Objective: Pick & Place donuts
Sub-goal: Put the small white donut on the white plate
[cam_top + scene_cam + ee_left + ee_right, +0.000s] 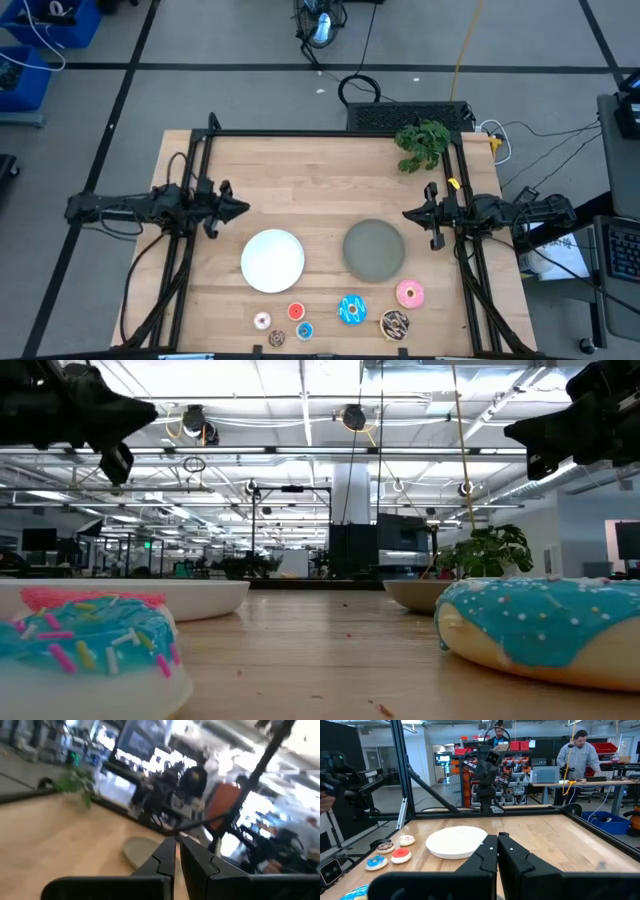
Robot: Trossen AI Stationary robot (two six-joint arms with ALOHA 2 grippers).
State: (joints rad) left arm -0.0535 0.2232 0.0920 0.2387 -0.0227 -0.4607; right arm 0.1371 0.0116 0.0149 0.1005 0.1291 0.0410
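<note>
With both sets of jaws pressed together and empty, we are hovering the left gripper (243,208) at nine o'clock and the right gripper (408,213) at three, well clear of the crowded donuts (340,312) at six o'clock on the tabletop (300,170).

Seven toy donuts lie flat along the near table edge, none held.
Larger three: pink donut (410,293) rightmost, brown sprinkled donut (395,322) just below it, blue donut (352,309) to their left. Tiny four clustered further left: red donut (296,311), small blue donut (304,330), whitish-pink donut (262,320), small brown donut (277,339). All apart from each other, holes up, in front of the two plates.
</note>
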